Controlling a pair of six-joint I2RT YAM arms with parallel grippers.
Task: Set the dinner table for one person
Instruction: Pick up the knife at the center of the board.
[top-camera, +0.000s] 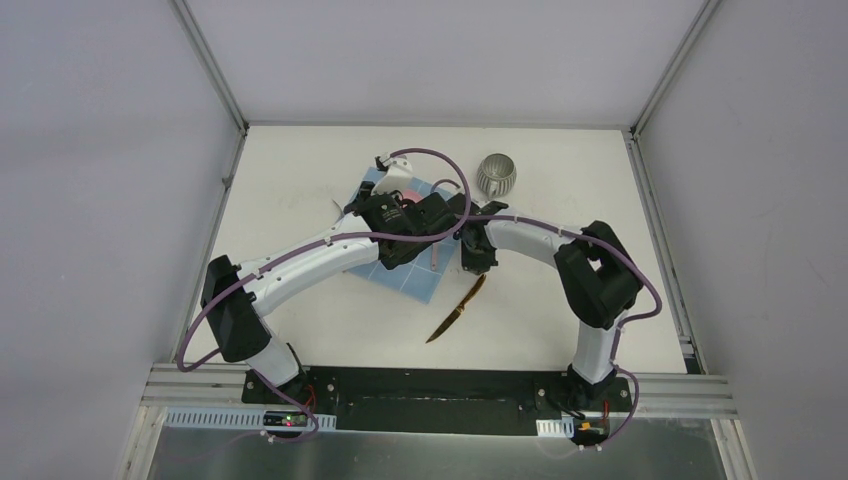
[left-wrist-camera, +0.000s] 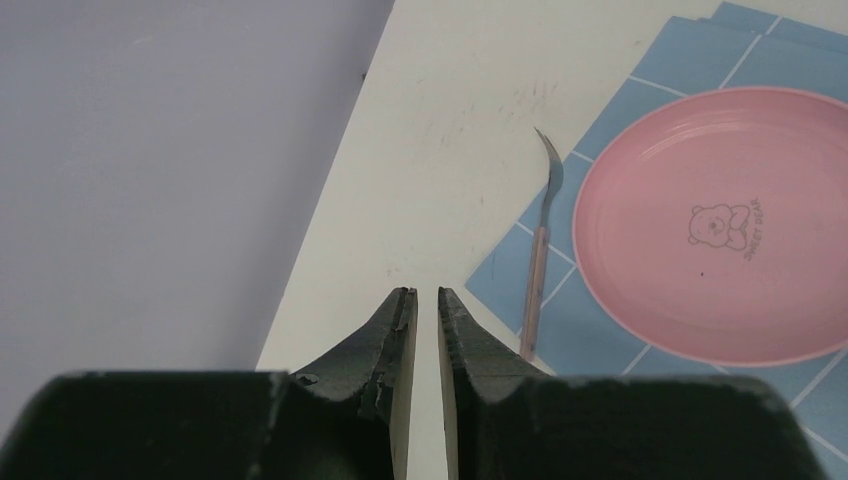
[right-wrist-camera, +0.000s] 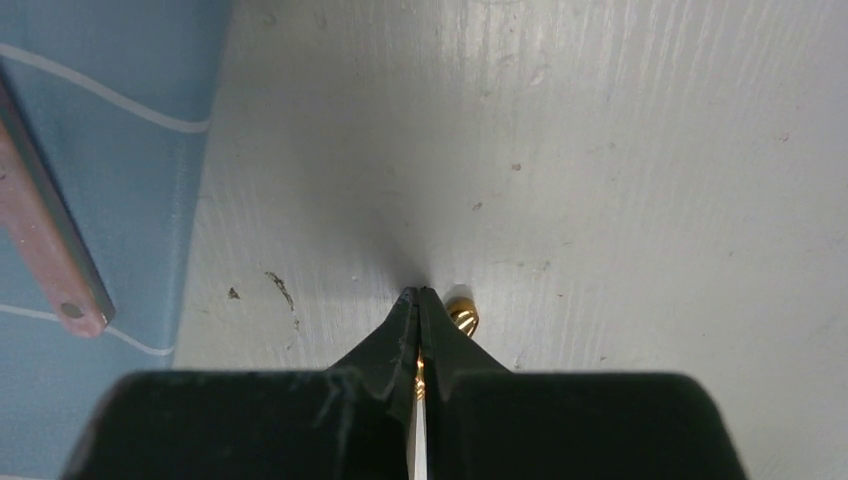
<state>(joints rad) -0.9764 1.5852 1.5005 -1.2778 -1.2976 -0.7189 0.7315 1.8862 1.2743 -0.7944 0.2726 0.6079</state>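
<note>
The off-white dinner table (top-camera: 290, 170) carries a light-blue grid cloth (top-camera: 412, 282) with a pink plate (left-wrist-camera: 715, 225) on it. A pink-handled utensil (left-wrist-camera: 537, 270) lies on the cloth left of the plate. Another pink handle (right-wrist-camera: 45, 250) lies on the cloth's right side. A gold knife (top-camera: 455, 312) lies on the table right of the cloth. My right gripper (right-wrist-camera: 419, 292) is shut beside the knife's handle end (right-wrist-camera: 462, 315), low at the table. My left gripper (left-wrist-camera: 427, 292) hangs above the table left of the plate, jaws slightly apart and empty.
A silver ribbed cup (top-camera: 497, 175) lies on the table behind and to the right of the cloth. Both arms cross over the cloth in the top view and hide most of the plate (top-camera: 408, 197). Aluminium rails and grey walls close in the table.
</note>
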